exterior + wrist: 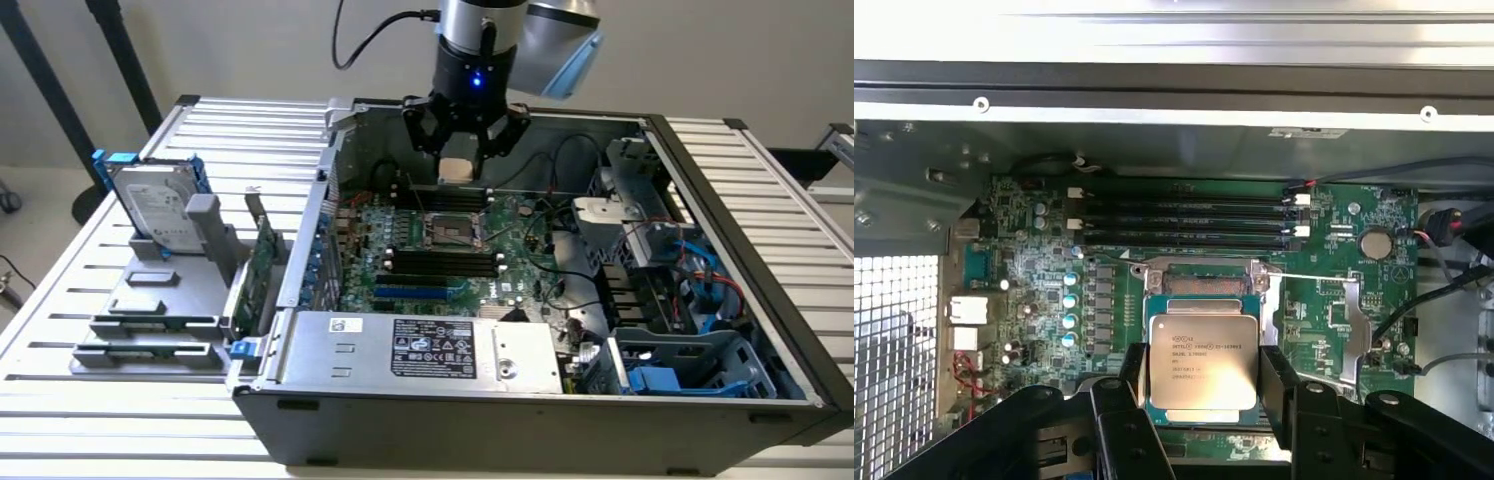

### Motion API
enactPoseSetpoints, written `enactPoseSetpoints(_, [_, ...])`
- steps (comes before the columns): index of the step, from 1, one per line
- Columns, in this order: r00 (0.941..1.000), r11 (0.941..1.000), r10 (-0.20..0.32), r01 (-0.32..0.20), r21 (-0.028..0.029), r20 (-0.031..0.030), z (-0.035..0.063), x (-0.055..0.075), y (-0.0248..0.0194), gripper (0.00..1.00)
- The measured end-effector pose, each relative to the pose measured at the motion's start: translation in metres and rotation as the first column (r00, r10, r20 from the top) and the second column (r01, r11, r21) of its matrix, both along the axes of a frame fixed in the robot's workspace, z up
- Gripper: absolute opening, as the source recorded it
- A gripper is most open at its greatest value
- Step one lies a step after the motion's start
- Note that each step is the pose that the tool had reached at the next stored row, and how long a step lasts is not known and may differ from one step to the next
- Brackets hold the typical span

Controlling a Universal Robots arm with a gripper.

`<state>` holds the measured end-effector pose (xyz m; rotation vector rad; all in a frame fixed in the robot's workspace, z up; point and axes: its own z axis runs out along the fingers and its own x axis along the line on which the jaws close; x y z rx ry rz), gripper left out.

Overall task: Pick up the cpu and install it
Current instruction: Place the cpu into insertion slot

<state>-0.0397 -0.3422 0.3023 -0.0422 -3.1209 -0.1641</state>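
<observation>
The cpu [1202,365], a small square chip with a printed silver-grey top, is clamped by two opposite edges between the black fingers [1275,385] of the gripper [459,152], so the jaws are closed on the chip and nothing else. It is held flat, lid facing the wrist camera, above the green motherboard [1034,300]. In the wrist view it overlaps one edge of the cpu socket [1204,284]; in the exterior view it hangs clear above the board, raised off the socket and not seated in it. The socket stands uncovered, its metal frame showing, and a silver hinged plate [1348,322] lies just beside it. Four long black memory slots [1189,215] run side by side just beyond the socket, and a round coin battery [1373,243] sits near one end of those slots, past the silver plate from the socket. All of this lies inside an open computer case [747,180] resting on its side on a slatted metal table [80,420]. A grey power supply [420,345] with a black label lies beyond the memory slots from the socket, along the case's near wall. Blue cables [701,275] run through the drive bay, on the exterior view's right of the socket. Well apart from the socket, outside the case on the exterior view's left, a silver hard drive [158,205] with blue side rails stands upright in a grey holder [147,320].
</observation>
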Motion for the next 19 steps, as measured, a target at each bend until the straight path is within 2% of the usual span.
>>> enactPoseSetpoints(2, [0.9993,0.9993,-0.038,0.038,0.0000,0.0000,-0.0008,0.0000,0.0000,0.54])
enactPoseSetpoints(3, [0.9954,0.9954,-0.096,0.096,0.0000,0.0000,-0.0021,0.0000,0.0000,0.54])
enactPoseSetpoints(4, [0.9917,0.9917,-0.128,0.128,0.0000,0.0000,-0.0029,0.0000,0.0000,0.54])
enactPoseSetpoints(7, [0.9831,0.9831,-0.183,0.183,0.0000,0.0000,-0.0041,0.0000,0.0000,0.54])
enactPoseSetpoints(10, [0.9718,0.9718,-0.236,0.236,0.0000,0.0000,-0.0053,0.0000,0.0000,0.54])
enactPoseSetpoints(15, [0.9463,0.9463,-0.323,0.323,-0.0001,0.0000,-0.0074,0.0000,0.0000,0.54])
enactPoseSetpoints(19, [0.9204,0.9204,-0.391,0.391,0.0000,0.0000,-0.0097,0.0000,0.0000,0.54])
